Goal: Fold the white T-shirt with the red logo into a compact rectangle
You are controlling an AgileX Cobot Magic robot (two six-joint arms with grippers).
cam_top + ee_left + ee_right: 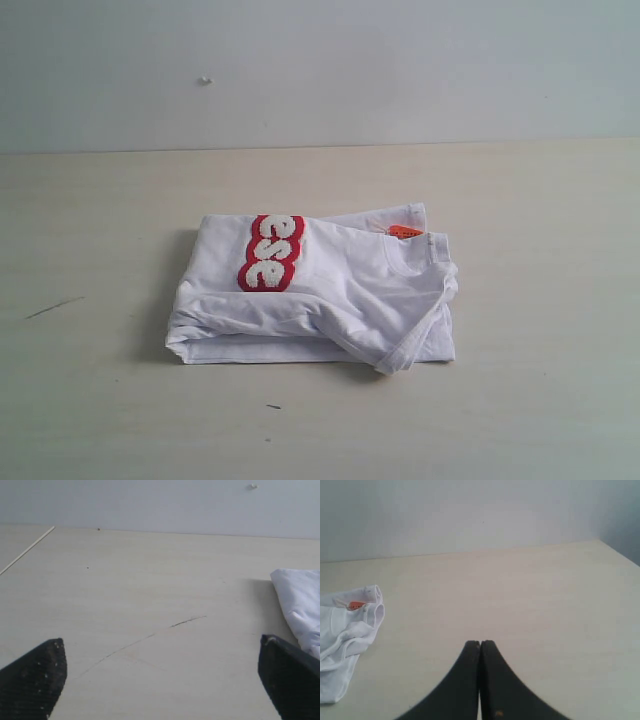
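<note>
The white T-shirt (330,290) lies folded into a rough rectangle in the middle of the table. Part of the red logo (271,252) shows on its top, left of centre, and the orange neck tag (405,231) sits by the collar at the back right. No arm shows in the exterior view. My left gripper (162,667) is open over bare table, with an edge of the white T-shirt (302,605) off to one side, apart from the fingers. My right gripper (480,645) is shut on nothing, and the white T-shirt (345,635) with its collar lies well away from it.
The pale wooden table (520,400) stretches around the shirt on all sides. A dark scratch (55,307) marks it at the left, and the same scratch (187,621) shows in the left wrist view. A plain wall (320,70) stands behind the table.
</note>
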